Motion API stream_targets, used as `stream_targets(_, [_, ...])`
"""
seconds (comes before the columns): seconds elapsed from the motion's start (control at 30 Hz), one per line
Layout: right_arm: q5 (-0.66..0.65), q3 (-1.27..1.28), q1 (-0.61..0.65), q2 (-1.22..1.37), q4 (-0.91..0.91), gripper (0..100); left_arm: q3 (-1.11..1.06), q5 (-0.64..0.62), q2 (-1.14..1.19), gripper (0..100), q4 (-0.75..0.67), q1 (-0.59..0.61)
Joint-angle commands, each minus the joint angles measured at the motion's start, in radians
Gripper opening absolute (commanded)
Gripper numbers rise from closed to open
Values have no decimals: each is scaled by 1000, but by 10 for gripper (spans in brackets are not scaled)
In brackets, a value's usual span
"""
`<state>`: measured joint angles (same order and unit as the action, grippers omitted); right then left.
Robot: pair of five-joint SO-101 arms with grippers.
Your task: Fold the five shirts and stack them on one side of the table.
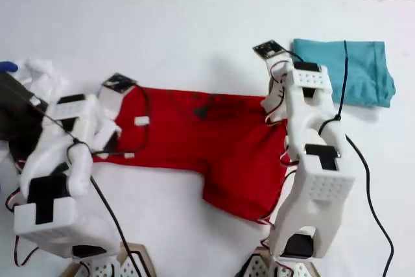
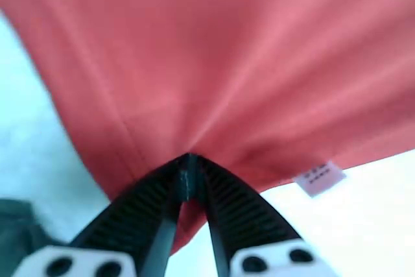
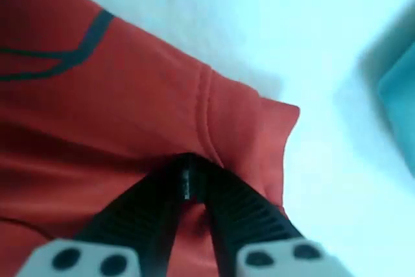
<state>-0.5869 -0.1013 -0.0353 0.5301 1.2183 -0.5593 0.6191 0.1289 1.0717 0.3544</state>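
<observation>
Item count, by kind:

- Desks: one white desk [image 1: 162,24].
- Shirts that can be told apart: two. One red fabric shirt [image 1: 194,134] and one folded teal fabric shirt [image 1: 356,72].
- Fabric heaps: one, at the desk's left edge, made up of white fabric [image 1: 39,72] and dark fabric [image 1: 16,121]. The number of garments in it cannot be determined.
- Arms: two white plastic robot arms, the left arm [image 1: 58,160] and the right arm [image 1: 311,160].
- Claws: two, the left claw [image 2: 188,160] and the right claw [image 3: 186,160]. Each has two black ribbed fingers [image 2: 149,199], four in total.
- Black square camera boards: two, one per arm [image 1: 120,83] [image 1: 268,48].
</observation>
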Motion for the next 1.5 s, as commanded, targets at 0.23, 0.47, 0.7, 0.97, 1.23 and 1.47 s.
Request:
stream_targets(0.23, [-2,-72,13,-202,165,20,19,32,-31,25,118,5])
stream_targets(0.47, [-94,384,97,-618,125,20,12,-46,-230,25,186,-52])
stream_targets(0.7, [-161,957,229,-974,2,20,-110,-52,-384,25,114,-77])
stream_targets(0.97, [-311,1289,211,-1133,-99,20,-214,-123,-336,24,-86,-77])
stream_targets(1.23, [-520,1324,22,-1133,-113,20,50,-160,37,24,72,-71])
stream_targets(1.47, [-609,1324,-96,-1133,-142,20,101,-160,101,24,84,-75])
